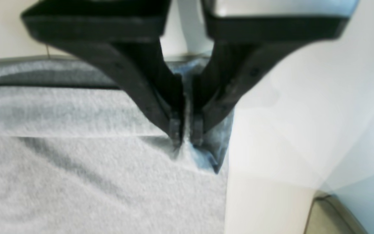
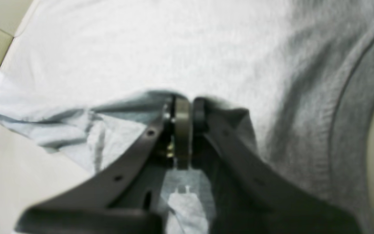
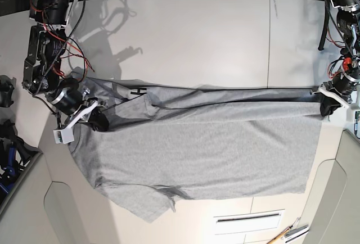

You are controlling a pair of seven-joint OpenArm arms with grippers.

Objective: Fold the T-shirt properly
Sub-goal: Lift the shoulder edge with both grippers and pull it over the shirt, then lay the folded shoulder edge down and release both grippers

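Observation:
The light grey T-shirt (image 3: 214, 148) lies stretched sideways across the white table (image 3: 197, 36), plain side up, with its far edge folded over toward the front. A bit of black lettering (image 3: 138, 91) peeks out at the fold. My left gripper (image 3: 328, 109) is at the shirt's right end, shut on a pinch of its edge; the left wrist view shows the gripper (image 1: 187, 138) closed on the cloth (image 1: 76, 182). My right gripper (image 3: 98, 121) is at the left end, and in the right wrist view this gripper (image 2: 187, 104) is shut on a bunched fold of the shirt (image 2: 174, 48).
A sleeve (image 3: 160, 199) sticks out at the shirt's front left. A slot (image 3: 247, 218) in the table and small hand tools (image 3: 287, 234) lie near the front right edge. Black gear (image 3: 5, 92) stands off the table's left side.

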